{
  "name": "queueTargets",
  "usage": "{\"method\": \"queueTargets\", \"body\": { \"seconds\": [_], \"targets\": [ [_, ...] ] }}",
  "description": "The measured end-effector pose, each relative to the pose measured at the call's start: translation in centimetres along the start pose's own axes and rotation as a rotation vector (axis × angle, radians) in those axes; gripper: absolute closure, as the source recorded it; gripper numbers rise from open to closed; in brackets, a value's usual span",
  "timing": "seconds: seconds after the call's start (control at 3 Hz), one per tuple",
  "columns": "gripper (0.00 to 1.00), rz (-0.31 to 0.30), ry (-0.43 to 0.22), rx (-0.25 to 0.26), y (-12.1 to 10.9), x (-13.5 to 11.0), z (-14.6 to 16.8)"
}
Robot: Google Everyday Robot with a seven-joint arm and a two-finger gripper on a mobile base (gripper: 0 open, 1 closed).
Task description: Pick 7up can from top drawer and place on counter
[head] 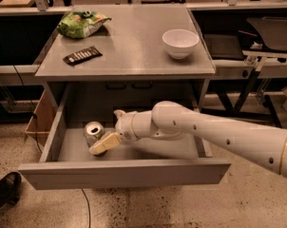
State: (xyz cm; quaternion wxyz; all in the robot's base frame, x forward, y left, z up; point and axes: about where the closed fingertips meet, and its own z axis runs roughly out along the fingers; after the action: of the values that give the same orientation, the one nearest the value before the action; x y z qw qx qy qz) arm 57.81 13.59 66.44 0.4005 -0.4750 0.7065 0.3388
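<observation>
The 7up can (92, 131) stands upright at the left of the open top drawer (124, 173), its shiny top showing. My gripper (105, 133) reaches into the drawer from the right, down at the can's level. It is open: the pale front finger (104, 144) lies across the can's lower right side, and the other finger (119, 113) is behind and to the right of the can. The can rests on the drawer floor. The grey counter (134, 46) is above the drawer.
On the counter lie a green snack bag (81, 23) at the back left, a black flat bar (81, 55) and a white bowl (180, 42) at the right. A cardboard box (39, 120) stands left of the drawer. Benches surround the table.
</observation>
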Motion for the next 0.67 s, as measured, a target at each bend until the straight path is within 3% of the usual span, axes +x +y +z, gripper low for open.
{"method": "queueTargets", "body": {
  "seconds": [0.33, 0.67],
  "targets": [
    [0.16, 0.035, -0.041, -0.028, 0.42, -0.42, 1.74],
    [0.12, 0.037, -0.041, -0.031, 0.47, -0.33, 1.84]
  ]
}}
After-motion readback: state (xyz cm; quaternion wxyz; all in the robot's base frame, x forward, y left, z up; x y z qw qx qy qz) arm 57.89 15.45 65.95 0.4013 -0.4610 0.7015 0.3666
